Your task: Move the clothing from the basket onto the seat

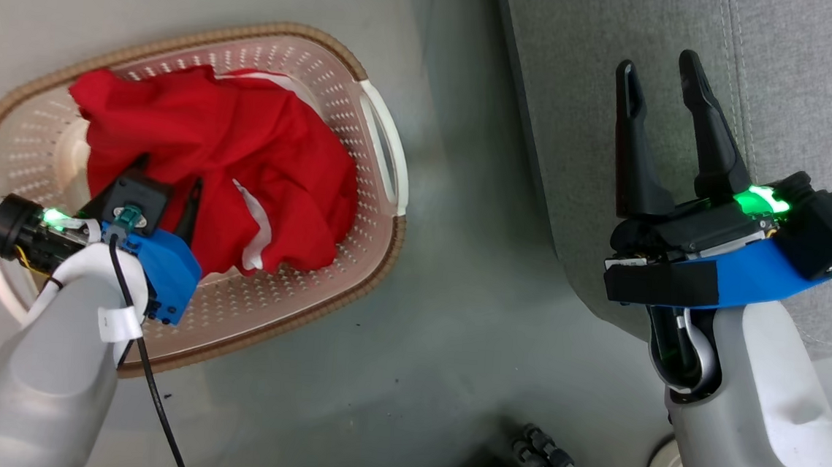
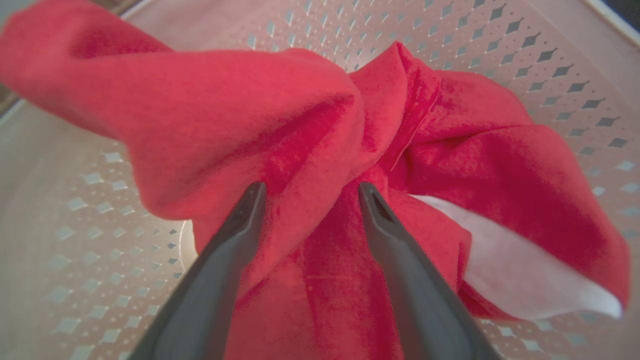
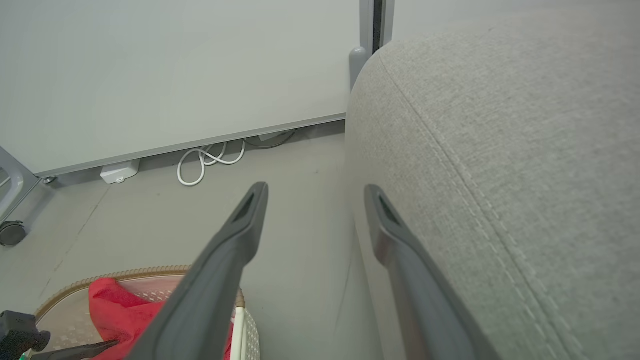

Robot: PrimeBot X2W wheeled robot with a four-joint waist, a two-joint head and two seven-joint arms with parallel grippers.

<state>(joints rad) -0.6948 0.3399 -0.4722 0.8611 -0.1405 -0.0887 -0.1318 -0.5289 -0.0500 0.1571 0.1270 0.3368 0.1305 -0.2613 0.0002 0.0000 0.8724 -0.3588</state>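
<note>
Obs: clothing [image 1: 223,161] bright red, crumpled heap, white trim showing, lies inside basket [image 1: 305,32]; basket cream perforated plastic, brown woven rim, white handles, upright on floor; seat [image 1: 801,70] light grey fabric, seamed, beside basket, not touching

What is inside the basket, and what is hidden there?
Red clothing with white trim lies bunched inside the basket; the open left gripper reaches in over it. Whatever lies beneath the cloth, and how many garments there are, is covered.
</note>
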